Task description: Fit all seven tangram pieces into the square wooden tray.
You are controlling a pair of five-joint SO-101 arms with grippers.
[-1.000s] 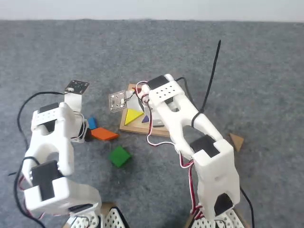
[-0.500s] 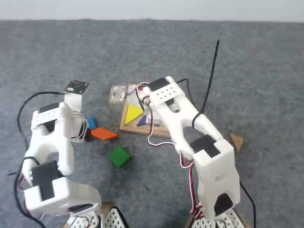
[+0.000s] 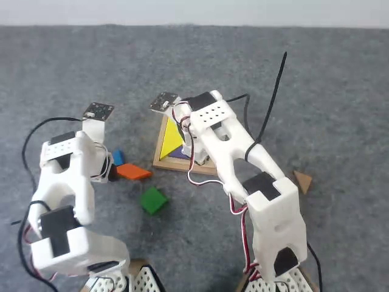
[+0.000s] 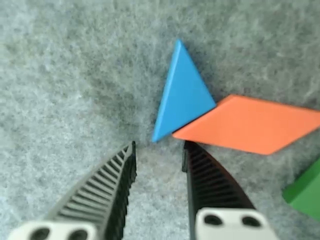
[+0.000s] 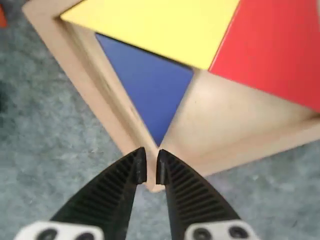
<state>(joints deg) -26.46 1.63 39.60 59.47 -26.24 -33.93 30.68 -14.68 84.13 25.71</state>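
Change: within the last second the right arm (image 3: 234, 149) carries its wrist farther back. Its camera board (image 3: 164, 101) goes from beside the tray (image 3: 173, 165) to past the tray's far corner. More of the yellow triangle (image 3: 172, 137) is uncovered. The navy triangle (image 3: 178, 154) lies flat inside, along the rim, a short side against the yellow. The left arm (image 3: 67, 176) has not shifted.

Meaning, as I judge it: the navy piece is seated and let go. The red triangle (image 5: 280, 50) makes three pieces in, with bare wood left beside the navy. Four wait on the grey surface (image 3: 73, 73).
- The blue triangle (image 3: 118, 157) and orange parallelogram (image 3: 134, 172) touch edge to edge, left of the tray.
- The green piece (image 3: 152, 199) lies nearer the arm bases.
- The tan triangle (image 3: 302, 180) lies well apart on the right.

Pose:
- The right arm stretches forward over the tray, wrist pitched down. The right pincer (image 5: 151, 167) hangs over the tray's corner rim, jaws all but together, nothing between them.
- The left arm is folded, wrist pointing down. The left pincer (image 4: 159, 150) is spread and empty, just short of the blue triangle's nearest corner, one tip close beside the orange edge.

Blue looks the likely next pick.
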